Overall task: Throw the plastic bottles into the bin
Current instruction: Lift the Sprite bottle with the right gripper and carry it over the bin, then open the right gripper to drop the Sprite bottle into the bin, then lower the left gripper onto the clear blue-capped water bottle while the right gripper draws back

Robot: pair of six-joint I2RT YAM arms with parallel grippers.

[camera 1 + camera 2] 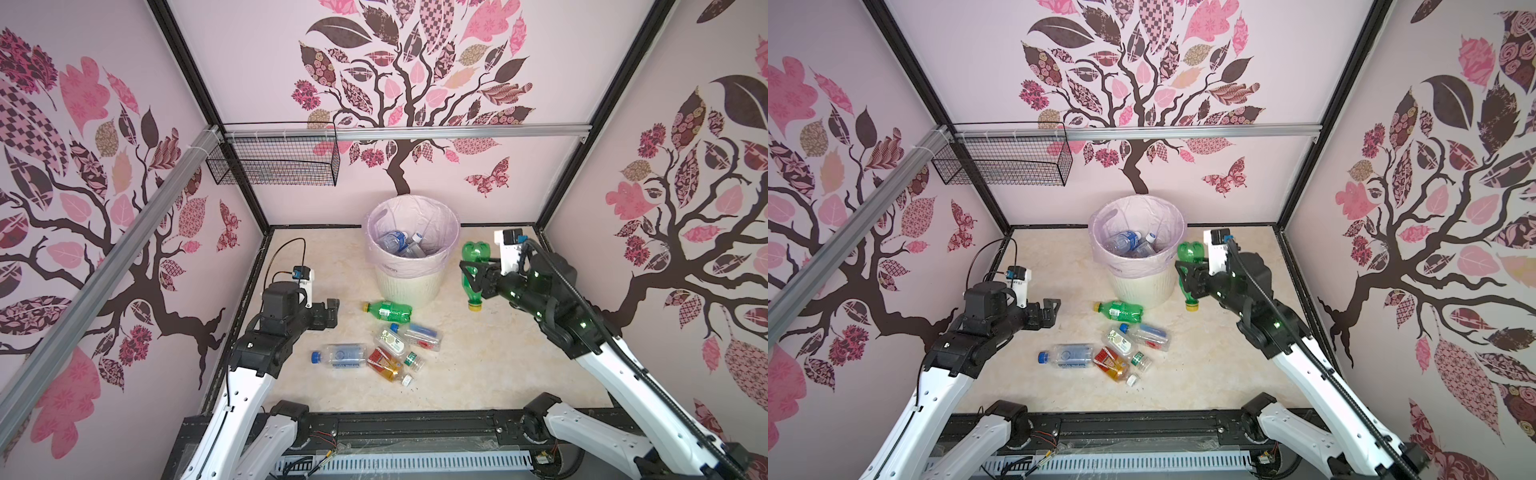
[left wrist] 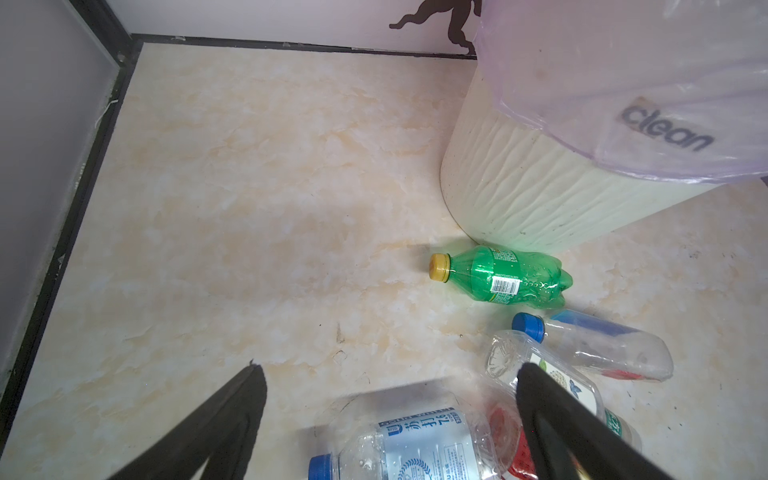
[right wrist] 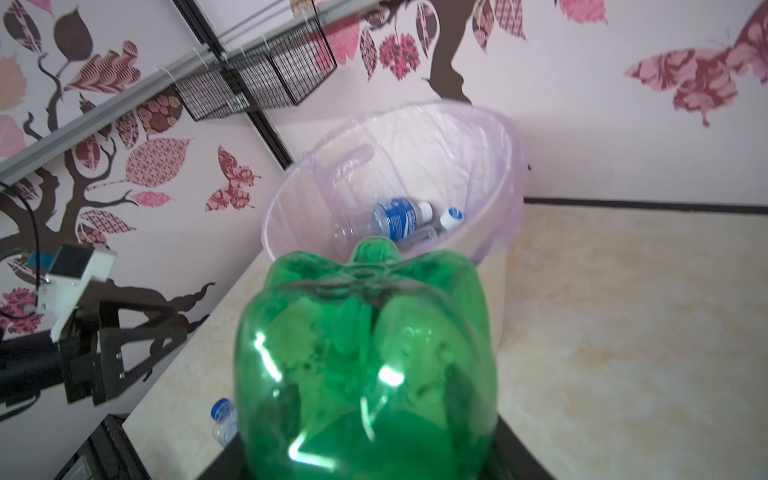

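The right gripper (image 1: pixel 473 277) pinches a green bottle (image 1: pixel 474 252) around its middle, yellow cap down, just beside the bin (image 1: pixel 409 286) (clear bottles (image 1: pixel 395 241) lie inside its pink liner). The left gripper (image 1: pixel 332 313), fingers spread wide and empty, hovers over the table (image 1: pixel 519 365) near loose bottles (image 1: pixel 388 311) lying before the bin.

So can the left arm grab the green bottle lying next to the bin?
Probably yes. The left arm has its jaws open and empty, and only bare table lies between them and the lying green bottle. The bin stands close behind it, not in the way.
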